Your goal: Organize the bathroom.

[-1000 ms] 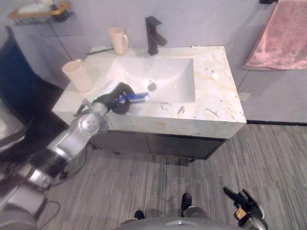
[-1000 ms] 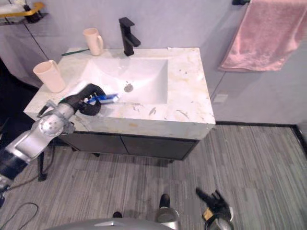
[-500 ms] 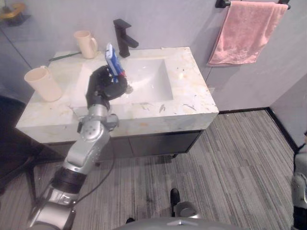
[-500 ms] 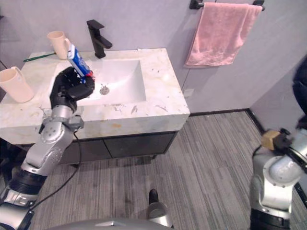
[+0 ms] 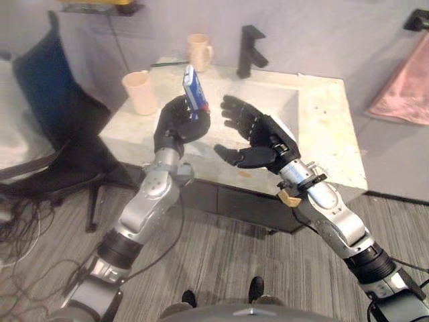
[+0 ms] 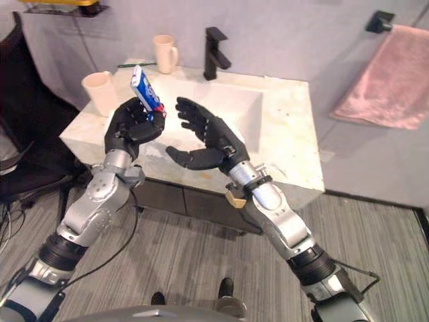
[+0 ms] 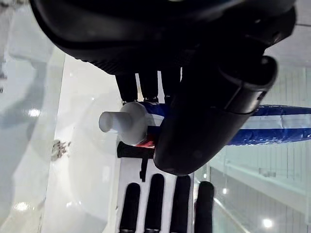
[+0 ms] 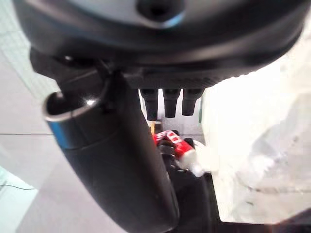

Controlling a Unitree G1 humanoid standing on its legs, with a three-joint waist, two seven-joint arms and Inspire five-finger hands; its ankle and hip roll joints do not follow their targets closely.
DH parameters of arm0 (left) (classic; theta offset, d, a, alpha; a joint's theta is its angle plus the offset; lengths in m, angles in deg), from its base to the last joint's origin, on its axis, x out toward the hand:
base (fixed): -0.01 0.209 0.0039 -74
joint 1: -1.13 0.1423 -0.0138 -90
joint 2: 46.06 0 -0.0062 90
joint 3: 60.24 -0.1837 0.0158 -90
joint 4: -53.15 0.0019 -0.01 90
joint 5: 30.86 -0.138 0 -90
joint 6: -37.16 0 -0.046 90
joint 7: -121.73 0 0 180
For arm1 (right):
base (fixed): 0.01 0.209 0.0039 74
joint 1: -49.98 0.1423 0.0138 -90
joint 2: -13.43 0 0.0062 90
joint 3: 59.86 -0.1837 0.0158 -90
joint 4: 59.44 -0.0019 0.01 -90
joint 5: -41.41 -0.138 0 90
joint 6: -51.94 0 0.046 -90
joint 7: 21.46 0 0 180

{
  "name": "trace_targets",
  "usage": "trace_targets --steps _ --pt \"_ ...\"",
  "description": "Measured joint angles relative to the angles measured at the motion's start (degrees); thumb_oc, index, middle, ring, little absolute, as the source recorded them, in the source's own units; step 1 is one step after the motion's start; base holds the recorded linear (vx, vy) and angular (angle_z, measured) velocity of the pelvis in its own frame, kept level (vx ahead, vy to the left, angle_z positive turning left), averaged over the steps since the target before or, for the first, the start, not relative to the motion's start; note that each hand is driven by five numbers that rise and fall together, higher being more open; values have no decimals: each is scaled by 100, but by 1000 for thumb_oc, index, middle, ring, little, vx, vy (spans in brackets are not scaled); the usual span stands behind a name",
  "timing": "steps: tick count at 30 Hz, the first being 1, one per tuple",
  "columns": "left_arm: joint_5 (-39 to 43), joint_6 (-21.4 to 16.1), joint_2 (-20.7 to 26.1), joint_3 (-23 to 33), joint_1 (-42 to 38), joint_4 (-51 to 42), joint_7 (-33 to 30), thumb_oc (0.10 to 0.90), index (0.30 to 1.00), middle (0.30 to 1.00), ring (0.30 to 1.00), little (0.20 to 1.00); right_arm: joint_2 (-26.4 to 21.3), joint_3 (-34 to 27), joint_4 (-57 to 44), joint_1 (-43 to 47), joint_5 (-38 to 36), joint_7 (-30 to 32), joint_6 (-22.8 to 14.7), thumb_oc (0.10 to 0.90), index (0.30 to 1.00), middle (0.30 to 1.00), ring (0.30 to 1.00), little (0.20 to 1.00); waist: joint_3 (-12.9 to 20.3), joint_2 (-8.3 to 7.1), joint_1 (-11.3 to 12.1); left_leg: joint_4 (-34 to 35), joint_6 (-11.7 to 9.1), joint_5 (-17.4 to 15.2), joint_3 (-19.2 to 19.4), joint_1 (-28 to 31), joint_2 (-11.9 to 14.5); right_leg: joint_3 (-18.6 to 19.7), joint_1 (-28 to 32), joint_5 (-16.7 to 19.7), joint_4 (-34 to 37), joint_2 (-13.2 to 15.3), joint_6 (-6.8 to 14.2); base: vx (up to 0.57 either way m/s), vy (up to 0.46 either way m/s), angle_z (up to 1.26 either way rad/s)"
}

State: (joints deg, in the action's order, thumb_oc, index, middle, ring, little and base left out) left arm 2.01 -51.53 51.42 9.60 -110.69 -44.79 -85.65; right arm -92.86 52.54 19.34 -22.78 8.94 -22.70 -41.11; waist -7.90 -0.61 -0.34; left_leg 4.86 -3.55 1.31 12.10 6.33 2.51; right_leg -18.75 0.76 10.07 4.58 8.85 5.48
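Raised from the sink since a second ago, the blue toothpaste tube point(image 6: 145, 88) stands upright at frame centre-left, pinched low near its white cap point(image 7: 122, 122) by the left hand point(image 6: 134, 126). Spread right hand point(image 6: 204, 137) moves in beside it. Light, soft, squeezable: best gripped at the stiff cap shoulder.

Silver-grey jointed arms end in dark hands with black fingers point(image 5: 236, 115).

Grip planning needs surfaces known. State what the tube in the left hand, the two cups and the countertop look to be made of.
Toothpaste tube, in the left hand: apparently soft glossy plastic, printed blue and white, with a white screw cap.
Two cups: matte cream, likely plastic, possibly ceramic.
Countertop: polished pale stone or imitation marble, with brownish veins.
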Motion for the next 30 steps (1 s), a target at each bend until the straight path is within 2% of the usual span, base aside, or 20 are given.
trace_targets --steps 5,13,30 --pt "-183 -24 107 -60 0 18 191 400 300 300 300 300 253 44 177 463 8 170 40 800 900 900 900 900 2 -161 30 0 5 4 -18 7 -4 -12 21 -2 0 7 3 16 -9 2" --pt "-183 -22 94 -316 -1 134 486 400 300 300 300 300 328 44 374 883 43 789 22 800 900 900 900 900 2 -166 7 3 10 36 -37 17 -3 3 29 -5 1 2 6 4 -3 0" --pt "-196 139 -44 -461 0 315 762 400 300 300 300 300 331 148 556 1218 -51 789 23 800 900 900 900 900 3 -166 41 4 -2 101 -78 -4 2 -11 30 -22 2 3 -14 9 -5 0"
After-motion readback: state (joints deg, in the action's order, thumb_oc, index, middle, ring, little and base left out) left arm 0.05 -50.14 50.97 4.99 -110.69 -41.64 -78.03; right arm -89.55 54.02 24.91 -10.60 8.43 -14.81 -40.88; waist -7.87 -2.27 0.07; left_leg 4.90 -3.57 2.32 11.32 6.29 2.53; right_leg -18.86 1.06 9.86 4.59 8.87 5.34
